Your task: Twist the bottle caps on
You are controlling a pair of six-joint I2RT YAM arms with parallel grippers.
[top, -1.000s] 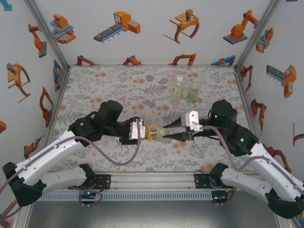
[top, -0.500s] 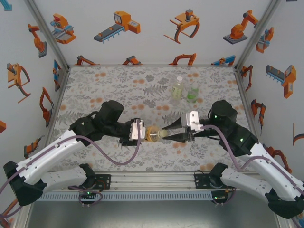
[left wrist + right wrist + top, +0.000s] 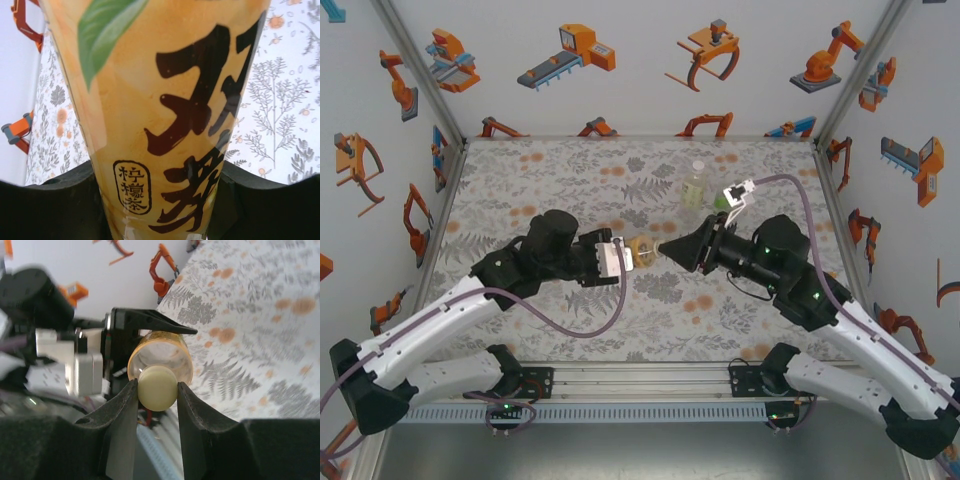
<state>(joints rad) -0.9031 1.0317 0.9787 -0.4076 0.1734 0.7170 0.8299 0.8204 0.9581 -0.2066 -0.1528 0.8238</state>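
Mid-table in the top view, the left gripper (image 3: 626, 254) reaches in from 9 o'clock. Its jaws are clamped hard on the small clear plastic amber bottle (image 3: 642, 250) with a yellow label. The bottle lies sideways, neck toward 3 o'clock, and appears lifted off the floral-print table (image 3: 520, 200). In the left wrist view the labelled body is wedged between the black fingers (image 3: 50, 205), touching on both sides.

The right gripper (image 3: 666, 248) meets it from 3 o'clock. Its jaws are narrow, pinching the tiny round plastic pale yellow cap (image 3: 157, 387). In the right wrist view the cap sits between both pads, centred on the bottle's mouth end, touching or nearly so. Whether the threads have caught cannot be told.

Further back, at 1 o'clock from the held bottle, the small clear plastic pale yellowish bottle (image 3: 694, 186) stands upright. Just beside it, at its 3 o'clock, is the small clear plastic green bottle (image 3: 723, 203), partly behind the right arm's white plug. The pale one seems to have a whitish top. The green one's top is too small to tell.

Progress, as a judgement: the pale yellow cap is at the start or middle of being screwed on, and is not shown tight. Left to do: finish turning, let go, stand the amber bottle down, then cap any far bottle that is open.
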